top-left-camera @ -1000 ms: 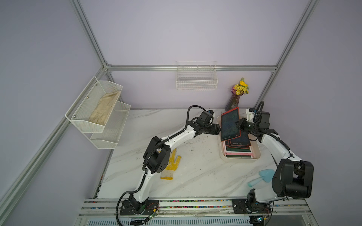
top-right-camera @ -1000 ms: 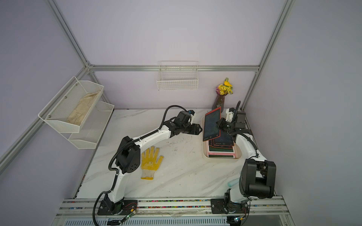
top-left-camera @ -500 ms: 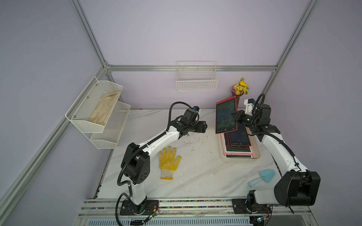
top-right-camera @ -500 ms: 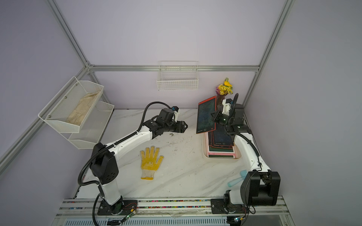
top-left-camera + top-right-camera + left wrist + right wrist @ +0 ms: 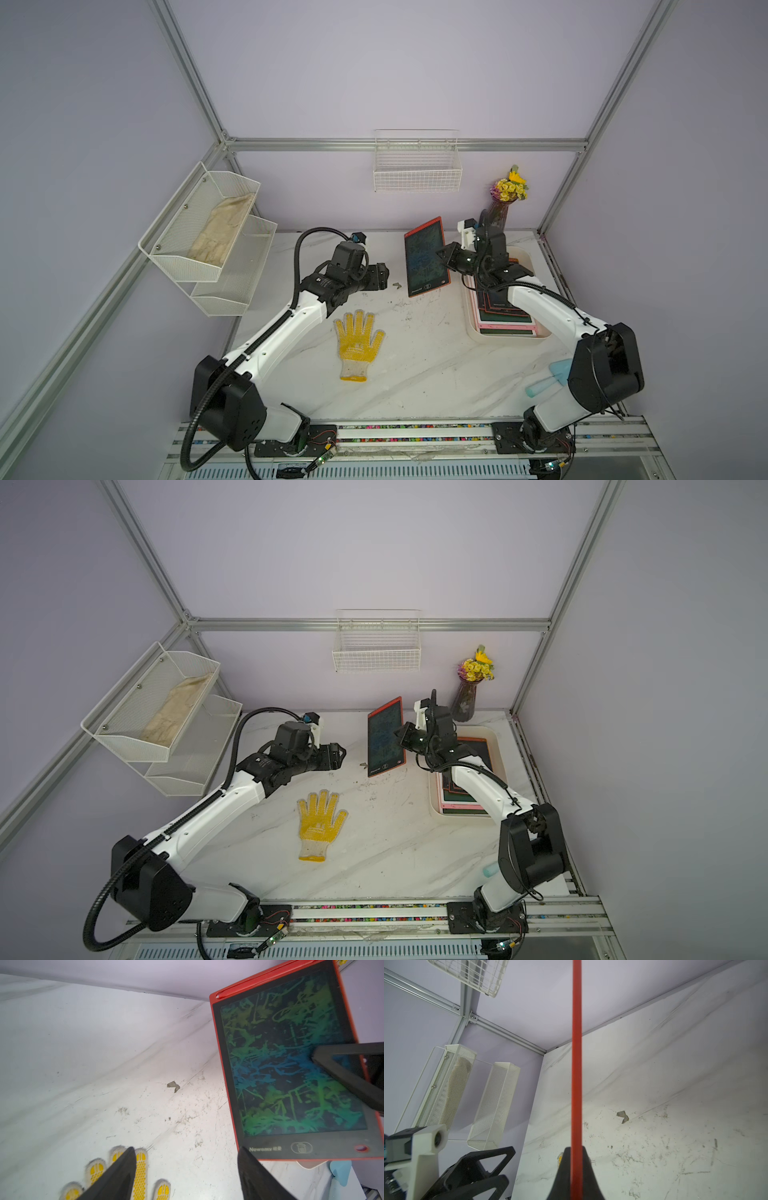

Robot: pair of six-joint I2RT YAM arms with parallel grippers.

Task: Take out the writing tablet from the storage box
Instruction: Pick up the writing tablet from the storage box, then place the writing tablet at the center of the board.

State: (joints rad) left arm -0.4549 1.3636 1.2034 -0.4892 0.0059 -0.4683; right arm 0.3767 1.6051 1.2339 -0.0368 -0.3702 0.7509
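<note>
The red-framed writing tablet (image 5: 426, 255) (image 5: 385, 735) hangs upright in the air over the table, to the left of the storage box (image 5: 473, 328) (image 5: 500, 754). My right gripper (image 5: 444, 254) (image 5: 401, 733) (image 5: 576, 1149) is shut on its side edge, and the right wrist view shows the tablet edge-on as a red line (image 5: 576, 1064). My left gripper (image 5: 384, 276) (image 5: 338, 754) (image 5: 187, 1149) stands open and empty a short way left of the tablet, pointing at its scribbled screen (image 5: 291, 1064). Several more tablets (image 5: 505, 316) (image 5: 457, 796) lie stacked in the box.
A yellow glove (image 5: 357, 340) lies on the marble table in front of the left gripper. A flower vase (image 5: 500, 208) stands behind the box and a blue trowel (image 5: 548, 376) lies at the front right. A wire basket (image 5: 417, 166) and a mesh shelf (image 5: 208, 237) hang on the walls.
My right gripper has lifted the tablet up off the stack in the box and carried it left. The left gripper has drawn back to the left and opened slightly wider.
</note>
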